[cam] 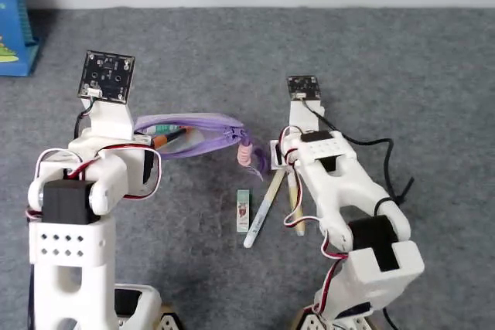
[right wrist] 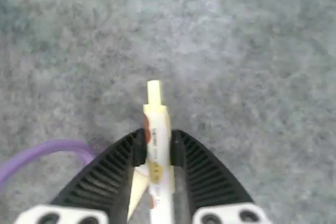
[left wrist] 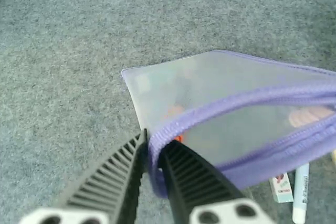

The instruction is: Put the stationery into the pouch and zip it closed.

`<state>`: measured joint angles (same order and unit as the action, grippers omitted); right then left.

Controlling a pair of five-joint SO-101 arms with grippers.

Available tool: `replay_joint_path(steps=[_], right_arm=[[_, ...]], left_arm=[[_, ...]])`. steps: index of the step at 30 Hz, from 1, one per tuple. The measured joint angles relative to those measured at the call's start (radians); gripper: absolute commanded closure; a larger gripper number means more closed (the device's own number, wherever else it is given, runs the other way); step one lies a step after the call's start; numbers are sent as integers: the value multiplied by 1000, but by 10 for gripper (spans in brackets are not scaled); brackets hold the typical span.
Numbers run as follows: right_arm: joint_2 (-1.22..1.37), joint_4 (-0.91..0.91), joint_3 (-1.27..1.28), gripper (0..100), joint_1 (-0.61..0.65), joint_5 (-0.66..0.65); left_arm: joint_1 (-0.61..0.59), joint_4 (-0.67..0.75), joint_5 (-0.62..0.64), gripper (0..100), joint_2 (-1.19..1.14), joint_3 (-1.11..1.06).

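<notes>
Left claw (left wrist: pixel 153 142) grips the translucent purple zip pouch (left wrist: pixel 220 98) by its rim; right claw (right wrist: pixel 156 137) holds a pale yellow pen (right wrist: pixel 156 113).

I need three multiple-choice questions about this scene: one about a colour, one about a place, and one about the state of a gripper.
1. What colour is the zip edge of the pouch?
A. purple
B. green
C. black

2. Where is the small box?
A. inside the pouch
B. on the carpet, beside the white pen
C. on top of an arm

3. How is the right gripper?
A. open
B. shut on the cream pen
C. shut on the pouch

Answers:
1 A, the edge shows purple in the left wrist view.
2 B, the high view shows it lying next to the pen.
3 B, it clamps the pen from both sides.
</notes>
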<state>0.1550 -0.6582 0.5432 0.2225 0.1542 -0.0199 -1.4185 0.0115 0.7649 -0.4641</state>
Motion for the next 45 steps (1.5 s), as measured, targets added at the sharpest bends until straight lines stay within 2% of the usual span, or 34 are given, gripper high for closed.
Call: replay_joint_path(steps=[7, 16, 21, 24, 27, 32, 37, 41, 45], right_arm=[[-91, -115, 0, 991, -43, -8], [-603, -411, 2, 991, -43, -8], [-893, -476, 2, 991, -43, -8], [-1040, -482, 2, 991, 8, -23], [-1166, -480, 2, 991, 109, -32], [-1304, -364, 2, 991, 307, -35], [-1335, -158, 5, 991, 433, -35], [-1339, 55, 87, 991, 497, -35], [-1335, 328, 229, 991, 509, -35]], left_arm=[[0, 0, 0, 988, -3, -6], [0, 0, 0, 988, -3, -8], [0, 0, 0, 988, -3, -8], [0, 0, 0, 988, -3, -8], [0, 0, 0, 988, -3, -8], [0, 0, 0, 988, -3, -8], [0, 0, 0, 988, -5, -8], [0, 0, 0, 988, -5, -8], [0, 0, 0, 988, -5, -8]])
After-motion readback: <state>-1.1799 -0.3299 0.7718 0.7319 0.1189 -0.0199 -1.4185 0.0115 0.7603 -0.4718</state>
